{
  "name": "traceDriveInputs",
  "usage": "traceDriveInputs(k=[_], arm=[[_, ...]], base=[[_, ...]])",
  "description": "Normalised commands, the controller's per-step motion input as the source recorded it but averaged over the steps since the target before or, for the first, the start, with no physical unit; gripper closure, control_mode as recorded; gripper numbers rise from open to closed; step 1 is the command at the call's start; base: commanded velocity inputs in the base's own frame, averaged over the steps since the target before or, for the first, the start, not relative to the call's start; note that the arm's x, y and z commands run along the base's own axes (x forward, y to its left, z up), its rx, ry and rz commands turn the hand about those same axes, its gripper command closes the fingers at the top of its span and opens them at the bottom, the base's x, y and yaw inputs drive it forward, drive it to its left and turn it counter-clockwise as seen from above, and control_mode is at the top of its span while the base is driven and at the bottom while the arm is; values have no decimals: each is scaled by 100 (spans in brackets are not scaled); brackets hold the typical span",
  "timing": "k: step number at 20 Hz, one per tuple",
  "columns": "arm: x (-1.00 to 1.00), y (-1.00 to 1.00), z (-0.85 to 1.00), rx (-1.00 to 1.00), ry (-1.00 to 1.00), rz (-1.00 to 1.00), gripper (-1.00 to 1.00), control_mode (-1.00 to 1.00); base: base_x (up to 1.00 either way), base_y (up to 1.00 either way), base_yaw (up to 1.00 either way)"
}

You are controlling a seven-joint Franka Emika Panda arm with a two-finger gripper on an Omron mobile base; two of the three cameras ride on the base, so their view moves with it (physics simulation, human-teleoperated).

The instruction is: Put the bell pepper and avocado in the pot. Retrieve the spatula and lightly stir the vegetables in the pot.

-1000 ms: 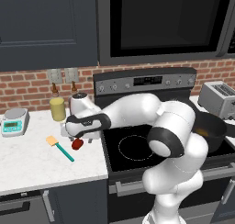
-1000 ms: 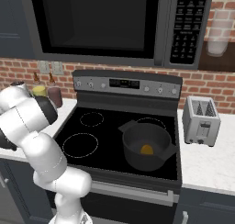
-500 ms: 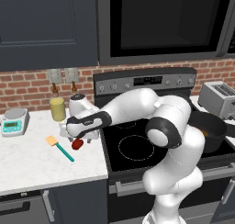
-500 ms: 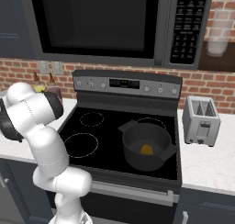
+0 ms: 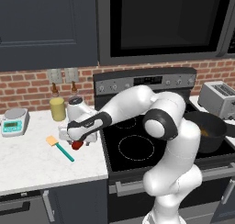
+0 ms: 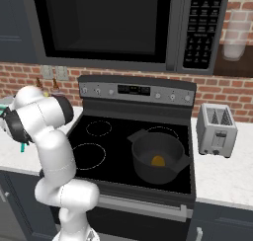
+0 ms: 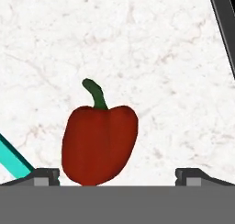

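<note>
On the bench (image 5: 27,159), left of the stove (image 5: 137,145): the bell pepper (image 5: 77,145) nearest it, the spatula (image 5: 59,148) just beyond. The pot (image 6: 157,156) sits on the stove, holding the avocado (image 6: 158,161).

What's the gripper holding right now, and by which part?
Nothing. The gripper is open, with the bell pepper lying on the counter between its fingertips, not yet gripped.

The pincer (image 5: 76,140) hides little of the bell pepper (image 5: 77,145). The spatula (image 7: 13,158) is cut off at the picture's edge.
</note>
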Motion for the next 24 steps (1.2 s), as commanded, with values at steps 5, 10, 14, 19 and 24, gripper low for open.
traceDriveInputs(k=[5, 10, 14, 19, 24], arm=[[23, 9, -30, -3, 0, -1, -100, -100], [30, 7, -18, -2, 0, 0, -100, -100], [19, 11, -22, -3, 0, 0, 100, -100], [9, 1, -30, -2, 0, 0, 100, -100], [2, 0, -29, 0, 0, 0, 100, -100]], base=[[0, 0, 0], [0, 0, 0], [0, 0, 0], [0, 0, 0], [0, 0, 0]])
